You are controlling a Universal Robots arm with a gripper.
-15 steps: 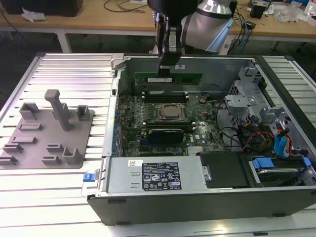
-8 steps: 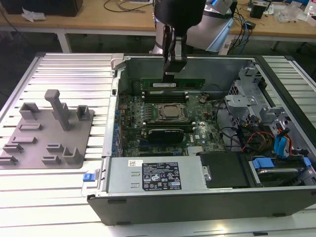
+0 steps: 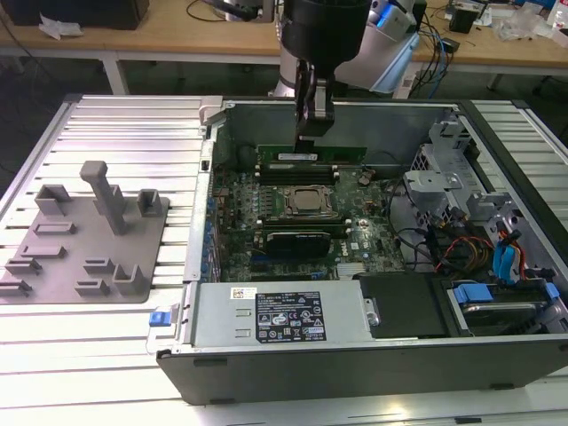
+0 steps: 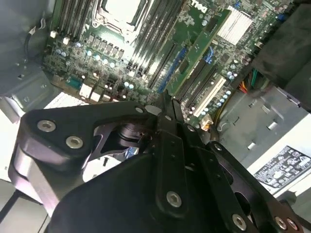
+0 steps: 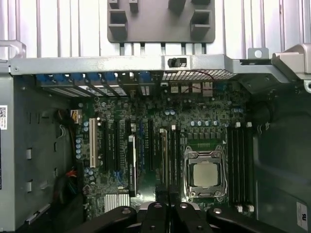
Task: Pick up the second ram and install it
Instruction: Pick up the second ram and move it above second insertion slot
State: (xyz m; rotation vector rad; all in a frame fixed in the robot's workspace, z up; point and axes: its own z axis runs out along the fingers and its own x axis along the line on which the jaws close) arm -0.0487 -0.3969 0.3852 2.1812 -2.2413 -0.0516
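the arm (image 3: 324, 31) ends in a glossy black cylinder, pale grey and blue behind; the gripper (image 4: 166, 101) is matte black linkage bars with silver screws.

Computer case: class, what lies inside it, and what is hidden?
Inside the case are a motherboard, silver processor, black card and upright green ram. The gripper covers the middle of the ram's top edge, so their contact is hidden.

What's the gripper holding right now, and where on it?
The gripper holds the second ram: its fingers pinch the stick's upper long edge near the middle.
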